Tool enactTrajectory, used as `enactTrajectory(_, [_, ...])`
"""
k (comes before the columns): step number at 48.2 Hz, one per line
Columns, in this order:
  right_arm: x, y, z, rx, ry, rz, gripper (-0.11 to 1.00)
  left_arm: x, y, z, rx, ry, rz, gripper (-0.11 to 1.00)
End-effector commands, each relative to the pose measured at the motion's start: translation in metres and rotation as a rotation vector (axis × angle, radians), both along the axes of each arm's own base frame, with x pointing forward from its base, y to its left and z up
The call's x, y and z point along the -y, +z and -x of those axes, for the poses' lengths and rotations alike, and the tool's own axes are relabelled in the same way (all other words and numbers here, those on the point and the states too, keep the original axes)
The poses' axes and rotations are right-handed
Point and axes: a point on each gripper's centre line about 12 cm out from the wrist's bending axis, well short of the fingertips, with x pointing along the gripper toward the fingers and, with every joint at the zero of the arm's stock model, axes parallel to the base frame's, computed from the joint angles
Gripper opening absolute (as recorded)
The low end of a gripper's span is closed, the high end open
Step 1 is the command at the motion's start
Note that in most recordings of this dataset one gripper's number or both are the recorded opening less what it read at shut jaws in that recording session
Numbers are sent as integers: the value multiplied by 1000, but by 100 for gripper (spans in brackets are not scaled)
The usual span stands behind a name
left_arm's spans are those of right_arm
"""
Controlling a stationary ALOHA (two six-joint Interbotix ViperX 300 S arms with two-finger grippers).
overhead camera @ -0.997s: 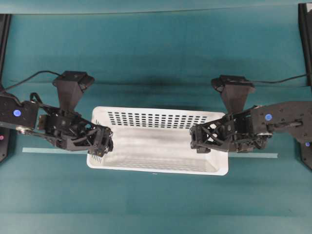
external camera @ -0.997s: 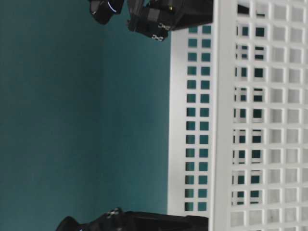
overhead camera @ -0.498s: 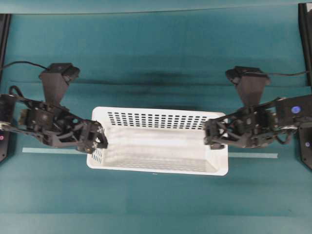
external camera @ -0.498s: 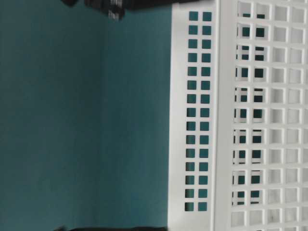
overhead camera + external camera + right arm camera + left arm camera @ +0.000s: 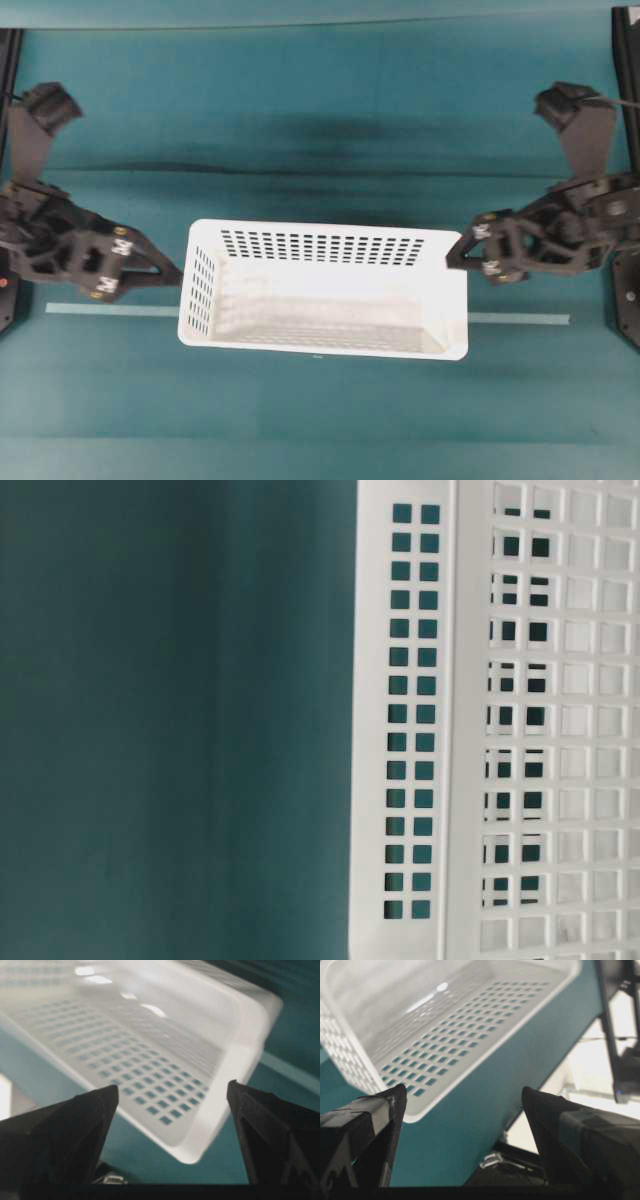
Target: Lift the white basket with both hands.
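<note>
Both our arms out wide.
Our left gripper (image 5: pixel 165 275) at nine o'clock, right gripper (image 5: pixel 462 255) at three, jaws spread, holding nothing.

A robotics lab bench is indicated. A flat work surface covered in plain teal material (image 5: pixel 320 110) is seen from overhead, with a strip of pale tape (image 5: pixel 110 309) laid straight across it as a marker. Two black skeletal robot arms, one at the left edge (image 5: pixel 70 255) and one at the right edge (image 5: pixel 560 240), are mounted facing each other, and black upright frame rails (image 5: pixel 625 60) are seen at the corners.
</note>
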Motion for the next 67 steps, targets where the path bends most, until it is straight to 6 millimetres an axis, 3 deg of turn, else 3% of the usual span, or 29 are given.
enactTrajectory(1, [2, 17, 4, 138, 40, 56, 92, 0, 14, 6, 72, -25, -36, 93])
enactTrajectory(11, [4, 43, 22, 339, 130, 220, 92, -1, 30, 17, 184, -94, -153, 93])
enactTrajectory(40, [4, 68, 68, 572, 353, 764, 92, -3, 50, 53, 330, -288, -586, 92])
enactTrajectory(53, [4, 69, 82, 613, 356, 820, 92, -4, 52, 66, 364, -317, -674, 91])
enactTrajectory(67, [4, 67, 84, 612, 357, 819, 92, -4, 43, 67, 346, -322, -670, 91])
